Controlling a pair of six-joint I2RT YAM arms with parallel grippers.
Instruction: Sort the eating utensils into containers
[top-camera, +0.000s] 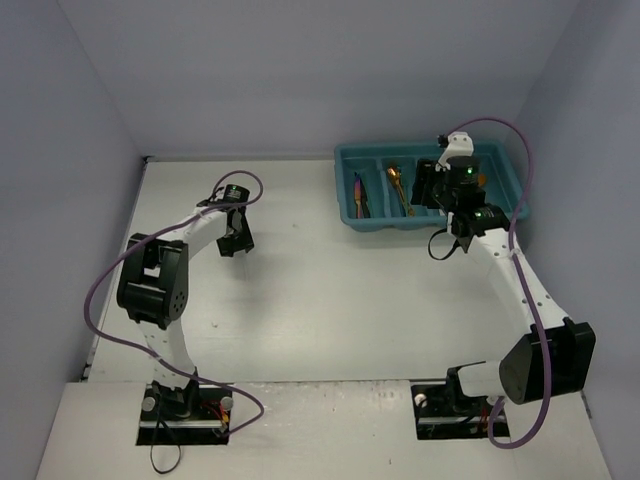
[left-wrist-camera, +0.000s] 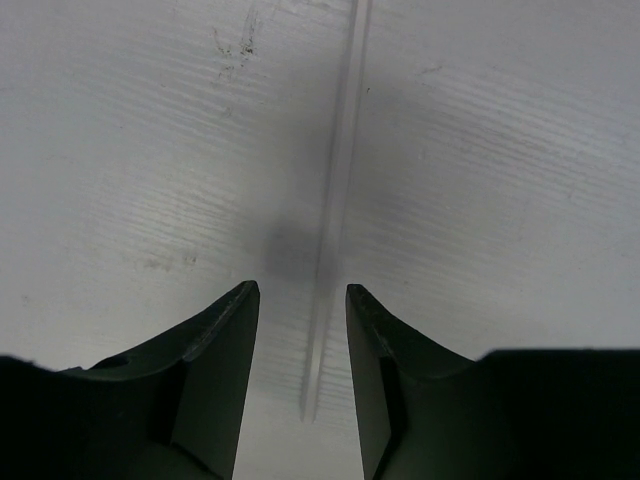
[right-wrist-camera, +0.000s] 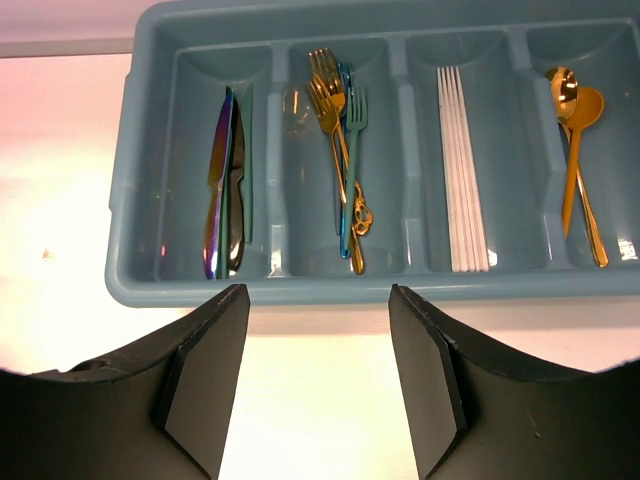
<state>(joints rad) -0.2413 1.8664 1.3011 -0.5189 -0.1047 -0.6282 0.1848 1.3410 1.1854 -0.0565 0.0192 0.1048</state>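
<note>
**Tray** (right-wrist-camera: 330, 288) – teal plastic, rectangular, four long compartments side by side. It stands on the table (top-camera: 300, 300) at the far right of the top view. All places below are given from this tray.

**Knives** (right-wrist-camera: 225, 190) – in the tray's leftmost compartment as the right wrist camera sees it. They lie lengthwise and close together; one is iridescent purple, one teal and one dark.

**Forks** (right-wrist-camera: 340, 150) – in the second compartment from the left, lying lengthwise and overlapping. They are gold and teal, tines toward the tray's far wall. A pale, clear shape lies beside them at the far end; what it is cannot be told.

**White chopsticks** (right-wrist-camera: 462, 170) – in the third compartment, laid parallel and touching in a flat row.

**Spoons** (right-wrist-camera: 575, 130) – in the rightmost compartment, gold and orange, bowls toward the far wall.

**Loose chopstick** (left-wrist-camera: 335, 220) – pale, slim and almost see-through. It lies flat on the table outside the tray, well to the tray's left, directly below the left gripper.

**Left gripper** (left-wrist-camera: 300, 290) – low over the table, well apart from the tray. Its fingers stand apart with the loose chopstick running between them, nearer the right-hand finger in that view. No finger is seen pressing on it.

**Right gripper** (right-wrist-camera: 318, 290) – at the tray's near wall, facing the compartments. Its fingers are spread wide with nothing between them.
</note>
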